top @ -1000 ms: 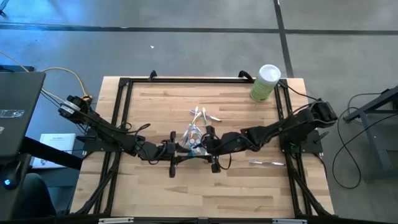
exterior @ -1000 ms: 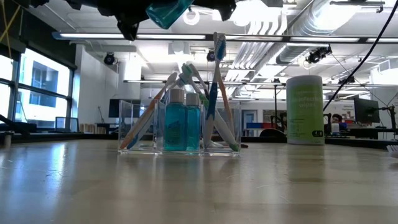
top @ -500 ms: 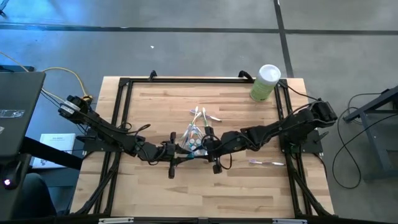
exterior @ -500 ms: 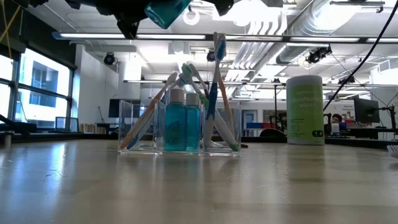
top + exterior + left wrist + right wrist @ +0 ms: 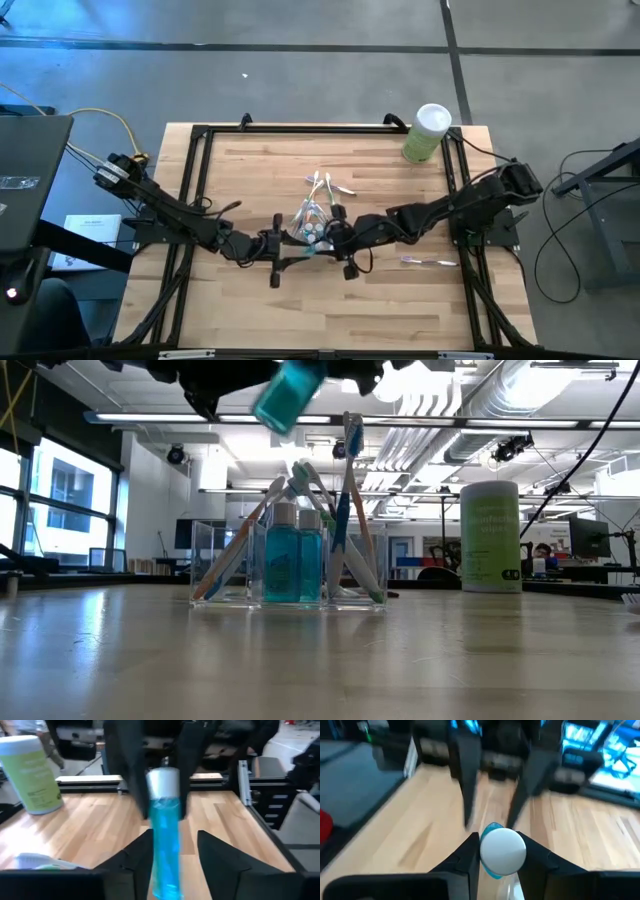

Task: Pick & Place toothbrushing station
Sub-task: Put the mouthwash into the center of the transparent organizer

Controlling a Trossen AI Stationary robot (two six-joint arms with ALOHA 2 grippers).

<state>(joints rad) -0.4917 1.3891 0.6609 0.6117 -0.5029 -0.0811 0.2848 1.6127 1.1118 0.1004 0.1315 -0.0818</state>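
Note:
A blue tube (image 5: 165, 840) with a white cap hangs in the air between my two grippers, just on the near side of the toothbrushing station (image 5: 290, 565). The station is a clear cup holding toothbrushes and two blue bottles, and it stands on the table's middle (image 5: 315, 215). My right gripper (image 5: 502, 845) is shut on the tube's cap end. My left gripper (image 5: 175, 837) is open, its fingers on either side of the tube's blue body. My right gripper pinches the white cap (image 5: 502, 851) by its sides between its two fingers. It comes from the table's right, slanting a little downward, and the tube runs on along the fingers toward the left gripper. The tube is clear of the table and tilted (image 5: 290, 395). My left gripper: I cannot tell whether one finger (image 5: 142, 855) touches the tube's body.
A tall pale-green canister (image 5: 428, 132) with a white lid stands at the far right corner. One loose toothbrush (image 5: 430, 262) lies on the table near my right arm. Black frame rails (image 5: 300, 128) run along the table's edges. Bare wood lies to the near side.
The blue tube has tipped and sunk a little between the grippers; in the low view it shows lower, farther right and blurred. Both arms have kept their places.

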